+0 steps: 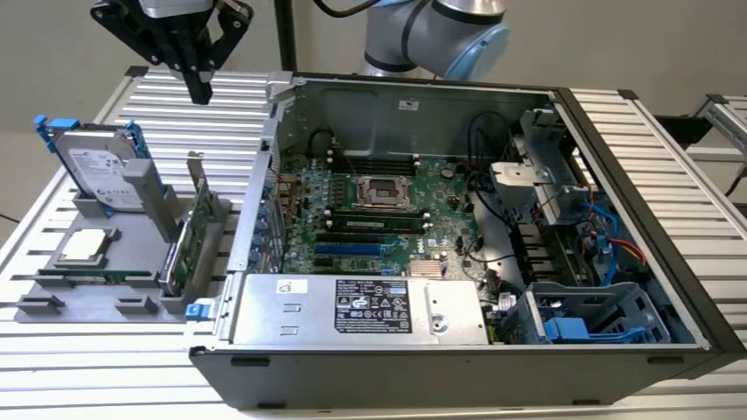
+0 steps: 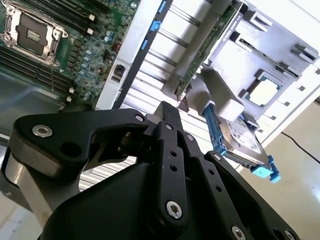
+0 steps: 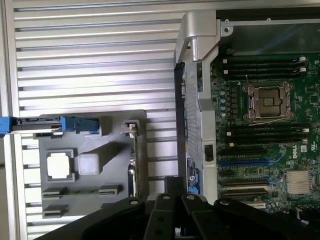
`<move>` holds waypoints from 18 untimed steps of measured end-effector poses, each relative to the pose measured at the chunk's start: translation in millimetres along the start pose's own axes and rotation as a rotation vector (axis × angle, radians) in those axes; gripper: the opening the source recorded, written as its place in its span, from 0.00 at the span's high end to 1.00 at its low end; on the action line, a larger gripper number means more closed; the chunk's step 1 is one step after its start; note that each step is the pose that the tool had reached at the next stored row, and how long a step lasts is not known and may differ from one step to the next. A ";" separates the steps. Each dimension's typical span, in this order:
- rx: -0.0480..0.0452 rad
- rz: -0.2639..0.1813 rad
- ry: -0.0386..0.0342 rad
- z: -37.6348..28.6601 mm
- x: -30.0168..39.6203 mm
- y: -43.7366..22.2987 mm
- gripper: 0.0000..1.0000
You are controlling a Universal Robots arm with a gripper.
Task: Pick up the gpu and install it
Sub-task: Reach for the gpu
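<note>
An open computer case [image 1: 491,385] lies on a slatted metal table [image 1: 70,385], seen from the exterior view. Nearest the camera, a silver power supply [image 1: 350,308] runs along the case's front wall.

On the exterior view's left, outside the case, a grey holder [image 1: 70,302] carries spare parts. A processor chip [image 1: 87,248] lies flat on it. The gpu [image 1: 198,229] stands on its long edge in the holder, just beside the case wall, untouched. Farther back, a hard drive [image 1: 100,166] in a blue frame stands upright.

Inside the case, the green motherboard [image 1: 373,210] shows a bare blue slot [image 1: 350,248].

Farthest and highest, the arm's 1 gripper [image 1: 201,87] hangs over the table behind the holder, well above the gpu. Its 2 fingers are pressed together and hold nothing.

The step in hand looks like the approach for the pick: the card is not yet grasped. A grasp here would likely call for parting the fingers, lining them up across the card's thin top edge, and descending straight, clear of the hard drive and the case wall.
</note>
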State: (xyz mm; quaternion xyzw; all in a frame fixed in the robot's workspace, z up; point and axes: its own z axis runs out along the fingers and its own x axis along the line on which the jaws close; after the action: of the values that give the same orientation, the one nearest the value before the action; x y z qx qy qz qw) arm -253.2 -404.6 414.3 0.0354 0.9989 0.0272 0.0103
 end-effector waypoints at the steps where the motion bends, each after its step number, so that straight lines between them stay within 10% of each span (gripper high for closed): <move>1: -0.0001 0.000 0.0000 0.0 2.3 -0.3 1.00; 18: -0.0004 0.000 -0.0003 -1.0 39.3 -3.9 1.00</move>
State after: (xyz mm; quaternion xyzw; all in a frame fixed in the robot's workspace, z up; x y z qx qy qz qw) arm -292.6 -405.7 414.3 0.0354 0.9989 0.0274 0.0105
